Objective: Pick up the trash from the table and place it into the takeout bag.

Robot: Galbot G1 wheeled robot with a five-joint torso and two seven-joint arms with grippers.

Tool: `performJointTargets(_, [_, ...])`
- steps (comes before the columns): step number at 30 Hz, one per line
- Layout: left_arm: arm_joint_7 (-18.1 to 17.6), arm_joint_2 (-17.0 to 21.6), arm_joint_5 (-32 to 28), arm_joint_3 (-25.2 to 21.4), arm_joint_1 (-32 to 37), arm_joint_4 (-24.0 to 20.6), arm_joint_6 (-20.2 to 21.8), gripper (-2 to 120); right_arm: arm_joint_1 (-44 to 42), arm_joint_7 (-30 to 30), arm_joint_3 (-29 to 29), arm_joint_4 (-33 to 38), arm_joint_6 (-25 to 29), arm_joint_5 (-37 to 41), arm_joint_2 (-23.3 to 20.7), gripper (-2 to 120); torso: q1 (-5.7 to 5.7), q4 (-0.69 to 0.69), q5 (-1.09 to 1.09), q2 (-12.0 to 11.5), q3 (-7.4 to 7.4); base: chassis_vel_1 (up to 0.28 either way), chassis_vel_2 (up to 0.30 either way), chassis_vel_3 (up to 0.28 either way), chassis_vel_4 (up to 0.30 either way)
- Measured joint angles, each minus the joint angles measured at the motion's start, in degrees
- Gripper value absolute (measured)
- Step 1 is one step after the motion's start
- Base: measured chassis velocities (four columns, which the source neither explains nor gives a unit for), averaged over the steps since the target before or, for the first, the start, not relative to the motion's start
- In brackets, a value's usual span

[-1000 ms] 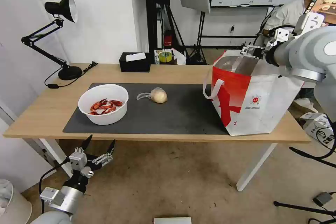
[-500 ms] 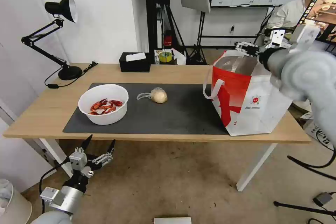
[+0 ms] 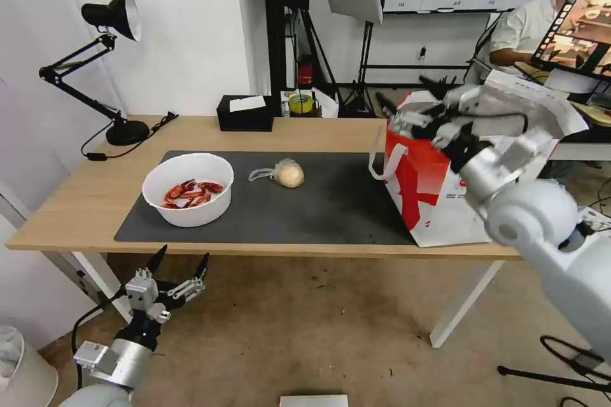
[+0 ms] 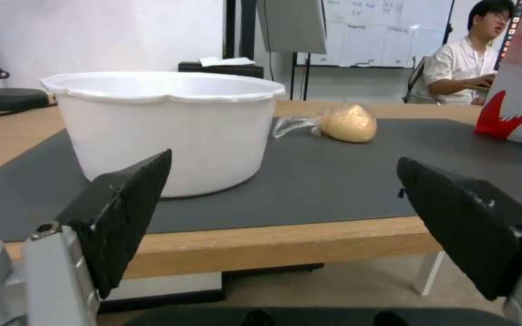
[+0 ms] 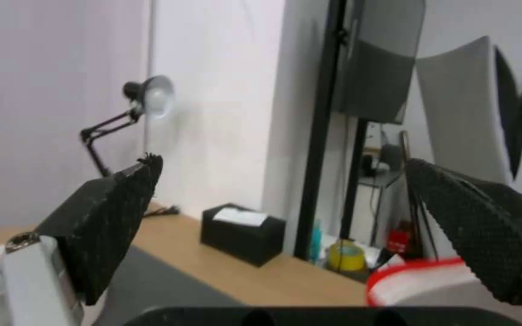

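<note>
The right hand (image 3: 407,102), fingers spread and empty, hovers over the takeout bag (image 3: 439,203) at the table's (image 3: 76,203) right end. The bowl (image 3: 188,189) and bun (image 3: 289,173) sit on the mat (image 3: 331,203); the left hand (image 3: 180,262) waits spread below the table edge.

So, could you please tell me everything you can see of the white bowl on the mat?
The white bowl is round, deep and plastic-looking, with a slightly wavy, rolled rim. It stands upright toward the left end of the dark grey mat, apart from the wrapped bun. Red crayfish shells lie in its bottom, well below the rim. Nothing touches it besides the mat; the open left gripper hangs below the table edge in front.
</note>
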Motion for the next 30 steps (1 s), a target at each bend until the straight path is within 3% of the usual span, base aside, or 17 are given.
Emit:
performJointTargets(5, [0.04, -0.34, 0.29, -0.01, 0.14, -0.14, -0.17, 100, -9.02, -1.70, 1.99, 2.31, 2.83, -5.84, 1.34, 100, 0.00, 0.00, 0.00, 0.00, 0.00, 0.000, 0.000, 0.000, 0.000])
performJointTargets(10, [0.06, -0.70, 0.55, -0.06, 0.26, -0.19, -0.31, 100, -12.81, -1.51, 2.10, 3.05, 4.06, -8.74, 2.47, 100, 0.00, 0.00, -0.01, 0.00, 0.00, 0.000, 0.000, 0.000, 0.000])
performJointTargets(20, [0.21, -1.80, 1.37, -0.28, 1.23, -0.28, -1.06, 100, -27.49, 2.85, 2.57, 1.02, 10.04, -17.56, 7.77, 100, 0.00, 0.00, 0.00, 0.00, 0.00, 0.000, 0.000, 0.000, 0.000])
performJointTargets(30, [0.27, -2.26, 1.97, -0.23, 1.44, -0.15, -1.25, 100, -35.09, 7.74, 3.67, -1.95, 13.44, -22.15, 10.92, 100, 0.00, 0.00, 0.01, 0.00, 0.00, 0.000, 0.000, 0.000, 0.000])
